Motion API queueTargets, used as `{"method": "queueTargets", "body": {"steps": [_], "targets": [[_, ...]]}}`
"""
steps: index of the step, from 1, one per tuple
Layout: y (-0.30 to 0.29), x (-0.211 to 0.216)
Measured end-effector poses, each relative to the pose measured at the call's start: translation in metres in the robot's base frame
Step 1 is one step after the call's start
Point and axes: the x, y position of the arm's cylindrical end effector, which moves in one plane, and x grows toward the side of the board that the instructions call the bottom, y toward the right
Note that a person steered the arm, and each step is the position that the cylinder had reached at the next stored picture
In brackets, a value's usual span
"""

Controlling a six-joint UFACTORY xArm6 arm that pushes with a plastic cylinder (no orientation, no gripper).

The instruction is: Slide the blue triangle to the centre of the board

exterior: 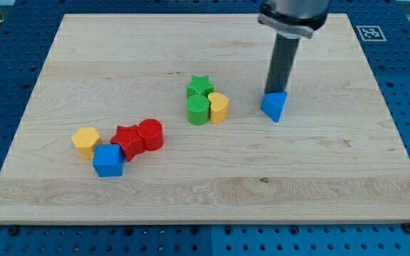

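Just below my tip (pixel 275 93), touching it, the blue triangle (pixel 275 106) is set for a leftward push across the counter (pixel 319 185); no pincer is fitted.

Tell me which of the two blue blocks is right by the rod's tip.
The blue triangle, right of the green pair; my tip sits just behind it. The blue cube lies far left.
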Motion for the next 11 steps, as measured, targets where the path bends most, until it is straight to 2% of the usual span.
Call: {"method": "queueTargets", "body": {"steps": [2,3,4,5,7,8,9,11], "targets": [[0.073,-0.003],[0.104,0.016],[0.111,0.04],[0.096,0.045],[0.022,0.019],[0.023,0.021],[0.054,0.038],[0.047,0.039]]}}
